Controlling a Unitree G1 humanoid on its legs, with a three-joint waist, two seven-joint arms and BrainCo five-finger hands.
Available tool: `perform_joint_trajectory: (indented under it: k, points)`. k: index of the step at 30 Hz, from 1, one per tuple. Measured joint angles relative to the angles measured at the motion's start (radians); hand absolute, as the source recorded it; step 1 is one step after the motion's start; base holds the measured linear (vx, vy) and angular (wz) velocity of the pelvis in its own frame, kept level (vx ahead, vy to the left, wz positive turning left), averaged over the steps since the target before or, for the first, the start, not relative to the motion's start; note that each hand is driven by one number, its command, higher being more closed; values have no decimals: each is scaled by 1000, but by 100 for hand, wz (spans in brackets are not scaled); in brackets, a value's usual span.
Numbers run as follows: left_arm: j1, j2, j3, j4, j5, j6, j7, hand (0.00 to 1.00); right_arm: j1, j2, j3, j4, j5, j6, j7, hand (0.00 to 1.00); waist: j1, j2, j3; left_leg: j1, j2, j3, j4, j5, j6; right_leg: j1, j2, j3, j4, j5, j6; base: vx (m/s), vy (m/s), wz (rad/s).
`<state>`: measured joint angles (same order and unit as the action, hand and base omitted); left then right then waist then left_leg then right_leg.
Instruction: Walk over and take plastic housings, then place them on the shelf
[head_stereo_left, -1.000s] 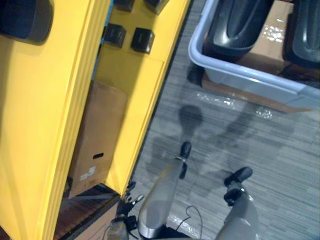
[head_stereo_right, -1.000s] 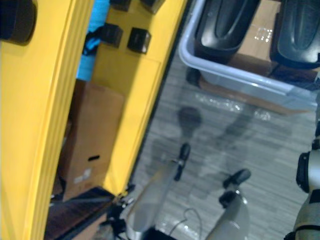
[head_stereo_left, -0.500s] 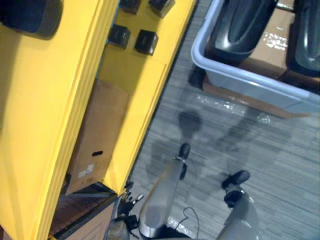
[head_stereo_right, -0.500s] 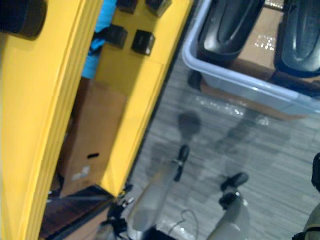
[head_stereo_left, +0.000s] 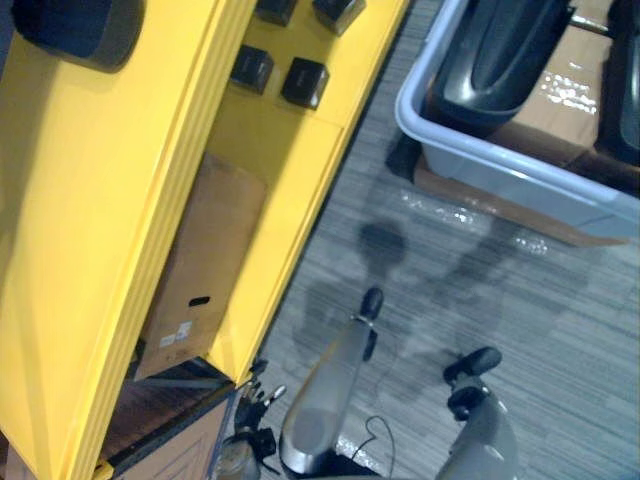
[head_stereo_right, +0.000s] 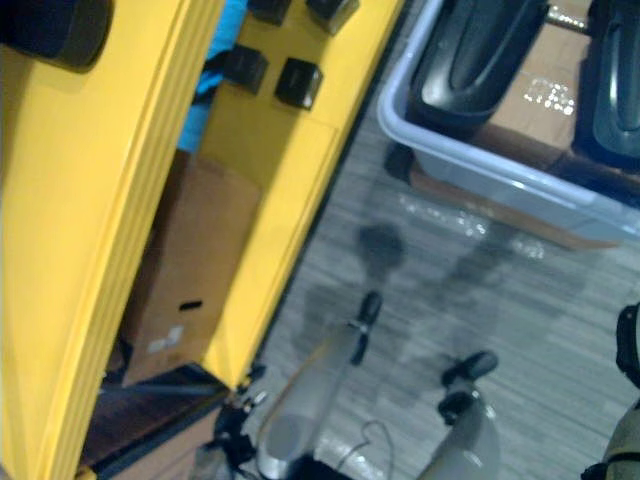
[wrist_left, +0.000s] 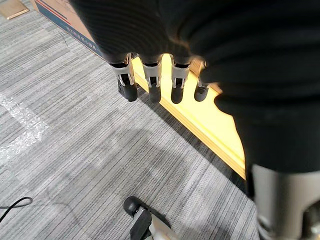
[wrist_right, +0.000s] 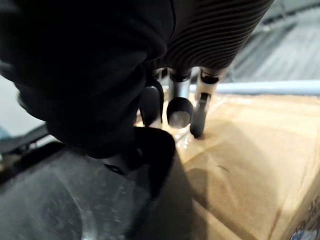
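Housings (head_stereo_left: 505, 50) in pale bin (head_stereo_left: 500, 172); box label (head_stereo_left: 177, 335) unreadable; left robot hand (wrist_left: 151, 82) released, right robot hand (wrist_right: 179, 109) closed.

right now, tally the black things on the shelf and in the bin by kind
small black square blocks on the yellow shelf: 4
large black plastic housings in the grey plastic bin: 2
dark rounded piece on the shelf's top: 1
total: 7
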<state>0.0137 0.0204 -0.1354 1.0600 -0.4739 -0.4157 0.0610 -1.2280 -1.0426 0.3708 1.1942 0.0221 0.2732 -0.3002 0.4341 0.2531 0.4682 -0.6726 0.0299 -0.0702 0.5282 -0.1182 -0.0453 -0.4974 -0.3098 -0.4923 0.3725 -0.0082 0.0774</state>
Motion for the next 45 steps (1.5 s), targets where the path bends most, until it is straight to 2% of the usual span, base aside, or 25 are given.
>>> perform_joint_trajectory:
  k: [4, 5, 8, 11, 13, 15, 17, 18, 24, 27, 31, 32, 36, 39, 40, 43, 45]
  points:
    - [-1, 0, -3, -34, 1, -57, 4, 0, -1, 40, 26, -22, -9, -22, -109, 100, 1, 0, 0, 2, 15, 0, -2, 0, -1, 11, 23, -4, -32, 17, 1, 27, -22, -8]
    - [-1, 1, -3, -64, 0, -78, 5, 0, -1, 58, 26, -54, -25, -42, -147, 100, -2, 0, 0, 1, 21, 1, -2, 0, -1, 13, 30, -4, -41, 24, 1, 17, -19, -8]
    - [-7, 4, -3, -116, -11, -101, 5, 0, -2, 83, 32, -96, -45, -67, -188, 100, -7, -2, 1, 1, 30, -3, -1, -1, -1, 23, 46, -6, -54, 34, -2, 9, -14, -4]
    - [-10, 14, -2, -193, -32, -106, 7, 0, -10, 89, 51, -137, -48, -71, -221, 100, -13, -15, 11, 1, 38, -7, 2, -1, -2, 33, 57, -15, -67, 41, -5, 0, 0, 0]
    - [-10, 20, 2, -233, -38, -105, 15, 0, -10, 91, 51, -162, -47, -69, -228, 100, -22, -33, 23, 2, 43, -9, 6, -1, -3, 41, 64, -20, -76, 45, -7, 0, 0, 0]
    - [-9, 43, 2, -261, -38, -97, 29, 0, -11, 99, 44, -188, -45, -69, -226, 100, -40, -67, 46, 2, 49, -11, 6, -2, -3, 46, 71, -23, -89, 49, -9, -39, -4, -2]
    - [-9, 60, 6, -274, -38, -77, 47, 0, -11, 99, 41, -207, -45, -70, -220, 100, -51, -89, 61, 2, 52, -7, 8, -2, -3, 47, 75, -22, -94, 53, -11, -36, 1, -7]
    - [-9, 62, 8, -274, -38, -70, 49, 0, -11, 99, 41, -215, -45, -71, -216, 0, -54, -92, 63, 2, 53, -6, 8, -2, -3, 48, 77, -21, -98, 56, -11, -28, 5, -9]
    - [12, 89, 32, -294, -70, -35, 53, 0, 4, 100, 42, -321, -14, -72, -136, 0, -81, -110, 72, 2, 63, 2, 7, -2, -3, 49, 91, -9, -122, 75, -10, -22, -5, -7]
    - [38, 97, 57, -293, -76, -31, 53, 0, 10, 111, 42, -385, 28, -68, -134, 0, -103, -134, 71, 2, 67, 7, 5, -2, -3, 46, 95, -2, -130, 79, -10, -7, -14, -6]
    - [53, 97, 67, -293, -75, -30, 53, 0, 41, 121, 29, -441, 67, -56, -160, 0, -113, -166, 71, 3, 75, 18, 3, -2, -4, 46, 102, 4, -142, 88, -11, 0, -9, -8]
    - [58, 97, 80, -294, -75, -29, 53, 0, 51, 141, 5, -443, 82, -39, -171, 0, -119, -178, 71, 5, 76, 22, 3, -2, -4, 46, 103, 7, -143, 88, -12, -8, -5, -5]
    - [59, 97, 84, -294, -75, -29, 53, 0, 64, 142, -10, -443, 96, -19, -208, 0, -122, -178, 71, 8, 77, 26, 2, -2, -3, 46, 103, 12, -143, 91, -13, -13, 1, -3]
    - [59, 97, 83, -293, -75, -24, 53, 0, 85, 151, -66, -439, 162, -22, -290, 0, -123, -178, 71, 9, 77, 26, 0, 1, -5, 46, 104, 12, -146, 95, -13, 0, 0, 0]
    - [59, 97, 82, -294, -75, -21, 53, 0, 85, 157, -79, -436, 170, -27, -315, 0, -124, -178, 71, 9, 77, 26, -1, 2, -6, 46, 104, 13, -148, 98, -13, 0, 0, 0]
    - [59, 96, 71, -291, -75, -19, 54, 0, 85, 183, -113, -406, 207, -87, -389, 0, -121, -178, 71, 14, 74, 28, -18, 13, -7, 46, 102, 13, -157, 103, -11, -2, -5, 2]
    - [58, 87, 26, -275, -75, -19, 54, 0, 83, 204, -114, -308, 242, -176, -446, 0, -112, -172, 67, 31, 60, 26, -60, 38, -9, 48, 88, 6, -157, 103, -11, -8, -23, 15]
